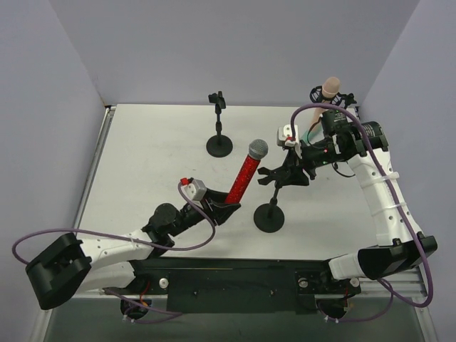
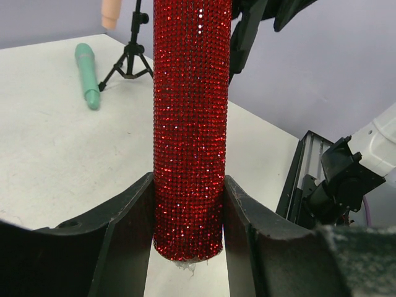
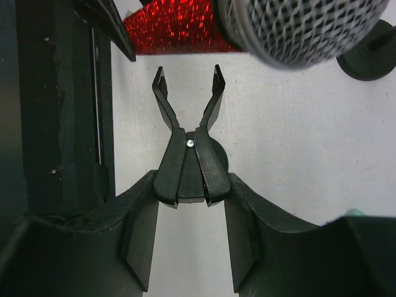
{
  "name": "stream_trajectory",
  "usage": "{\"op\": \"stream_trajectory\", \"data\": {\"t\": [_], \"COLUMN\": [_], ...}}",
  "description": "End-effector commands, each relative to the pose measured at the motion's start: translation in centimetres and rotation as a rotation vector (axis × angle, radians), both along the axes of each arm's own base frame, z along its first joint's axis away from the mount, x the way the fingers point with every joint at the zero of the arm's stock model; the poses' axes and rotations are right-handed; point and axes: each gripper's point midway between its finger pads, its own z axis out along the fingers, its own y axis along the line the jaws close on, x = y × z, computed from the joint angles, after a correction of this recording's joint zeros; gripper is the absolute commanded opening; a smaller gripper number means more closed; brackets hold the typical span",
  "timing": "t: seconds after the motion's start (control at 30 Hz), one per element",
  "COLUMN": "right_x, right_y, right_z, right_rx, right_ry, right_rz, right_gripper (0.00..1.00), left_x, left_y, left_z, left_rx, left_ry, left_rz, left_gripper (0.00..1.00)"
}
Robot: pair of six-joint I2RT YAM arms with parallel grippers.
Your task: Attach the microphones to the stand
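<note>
My left gripper (image 1: pixel 222 209) is shut on the lower end of the glittery red microphone (image 1: pixel 242 178), which tilts up and right with its silver mesh head (image 1: pixel 258 148) uppermost. The left wrist view shows both fingers (image 2: pixel 130 223) pressed against the red barrel (image 2: pixel 190 124). My right gripper (image 1: pixel 291 173) is shut on the handles of the near stand's clip (image 3: pixel 189 148), whose prongs are spread. The mesh head (image 3: pixel 297 28) hangs just beyond the prongs. That stand's round base (image 1: pixel 269 218) sits mid-table. The peach-pink microphone (image 1: pixel 329 87) stands upright at the back right. The mint green microphone (image 2: pixel 86 74) lies on the table.
A second black stand (image 1: pixel 219 121) with a round base stands at the back centre, its clip holding nothing. A tripod stand (image 2: pixel 130 59) is beside the green microphone. Purple walls close in the white table (image 1: pixel 142 164) on three sides.
</note>
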Motion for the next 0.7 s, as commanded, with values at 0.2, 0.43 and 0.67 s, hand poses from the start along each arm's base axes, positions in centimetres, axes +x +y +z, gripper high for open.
{"op": "stream_trajectory", "data": {"t": [0.2, 0.43, 0.67], "right_x": [-1.7, -1.2, -1.1], "right_y": [0.6, 0.7, 0.5], "right_z": [-0.4, -0.5, -0.7], "right_rx": [0.092, 0.126, 0.141], "right_ry": [0.131, 0.152, 0.199], "right_rz": [-0.047, -0.122, -0.175], "right_gripper": [0.11, 0.09, 0.09], "left_x": [0.1, -0.1, 0.6], "left_y": [-3.1, -4.2, -4.4], "left_z": [4.2, 4.9, 6.2], "left_rx": [-0.229, -0.260, -0.258], "left_ry": [-0.138, -0.196, -0.238], "left_rz": [0.003, 0.011, 0.058], "left_gripper": [0.00, 0.00, 0.00]}}
